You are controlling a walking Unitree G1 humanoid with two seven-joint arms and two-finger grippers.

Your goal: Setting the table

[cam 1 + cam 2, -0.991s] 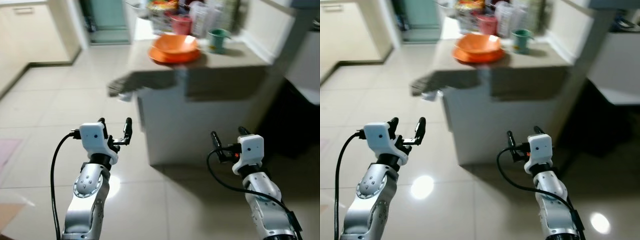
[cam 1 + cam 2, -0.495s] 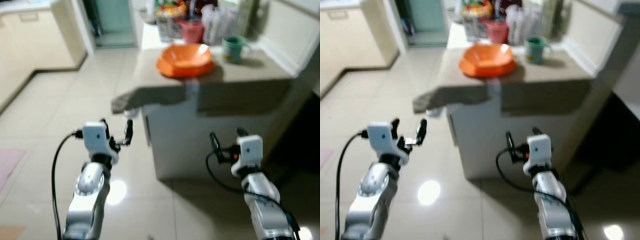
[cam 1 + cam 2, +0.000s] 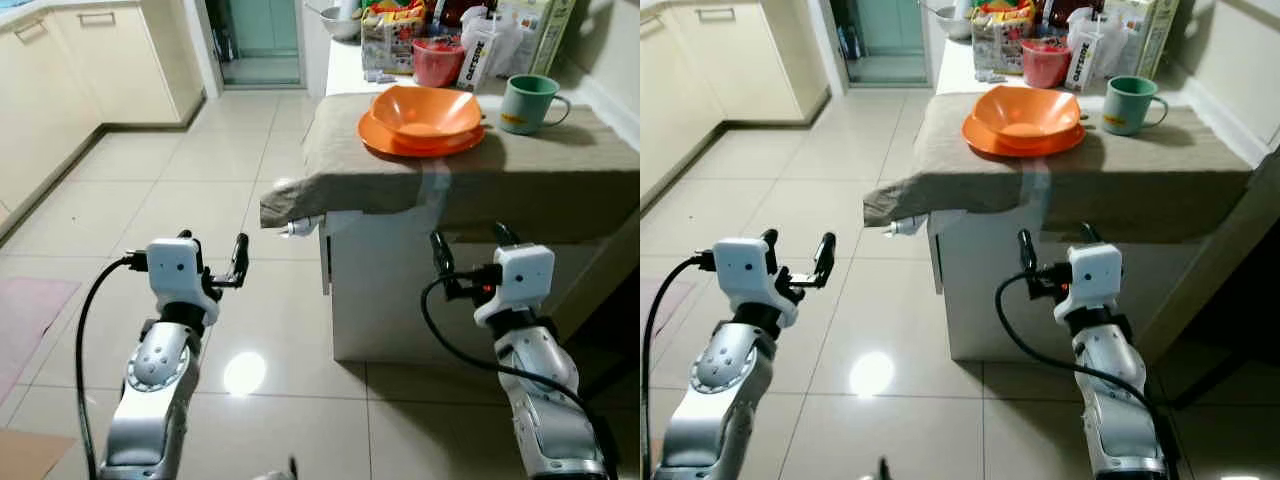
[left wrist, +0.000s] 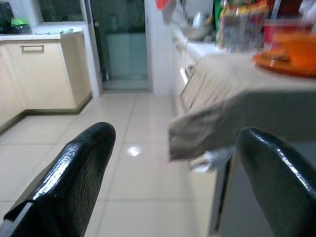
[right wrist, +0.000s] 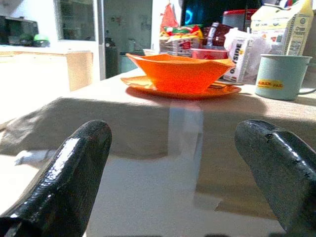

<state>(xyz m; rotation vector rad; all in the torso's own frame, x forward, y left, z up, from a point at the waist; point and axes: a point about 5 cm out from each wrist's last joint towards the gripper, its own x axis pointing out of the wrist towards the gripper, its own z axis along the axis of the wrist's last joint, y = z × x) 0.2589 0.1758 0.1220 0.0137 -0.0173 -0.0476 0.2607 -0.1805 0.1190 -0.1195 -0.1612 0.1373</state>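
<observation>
An orange bowl sits on an orange plate on a counter covered with a tan cloth. A green mug stands to the right of them. My left gripper is open, held above the floor to the left of the counter. Below the counter's front edge my right gripper is open and holds nothing. The right wrist view looks across at the bowl between its fingertips, with the mug off to the right.
Behind the bowl stand a red container, a carton, bags and a snack basket. Cream cabinets line the left wall, with a doorway beyond. A pink mat lies on the tiled floor at the left.
The camera has moved closer to the counter and steadied, so the bowl and mug now appear sharp. Both grippers keep the same open pose.
</observation>
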